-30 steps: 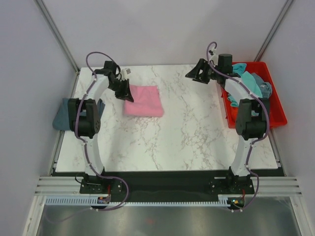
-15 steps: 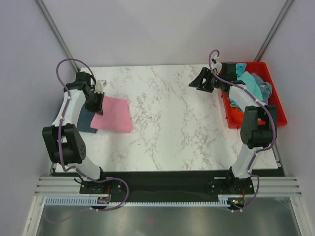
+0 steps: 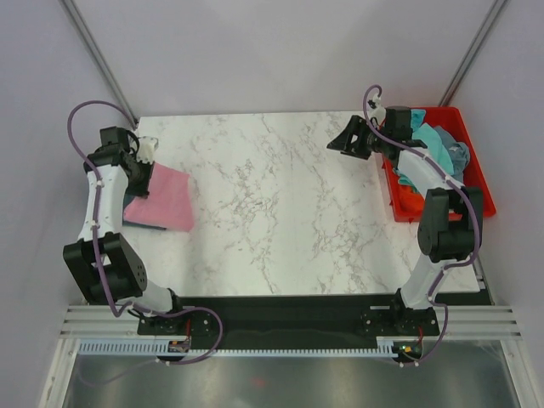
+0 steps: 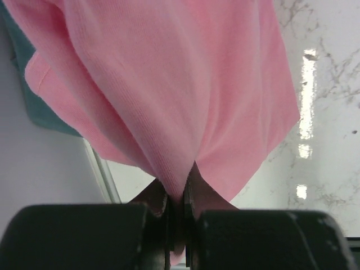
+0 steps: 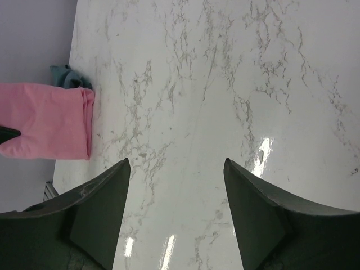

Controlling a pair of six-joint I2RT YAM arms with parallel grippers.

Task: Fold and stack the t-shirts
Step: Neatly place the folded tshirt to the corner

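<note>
Pink shirt nearly stacked
My left claw pinches it at nine o'clock; right claw wide open, empty; more shirts wait in the crate.

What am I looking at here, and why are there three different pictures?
These are two robot arms bolted to a marble table. The wide picture looks down from above. The other two pictures come from small cameras on each arm's wrist. The left arm has its jaws shut on a pink t-shirt, which overlaps a darker shirt at the table's left edge. The right arm hangs with its jaws open and empty beside a red crate that holds turquoise shirts.
</note>
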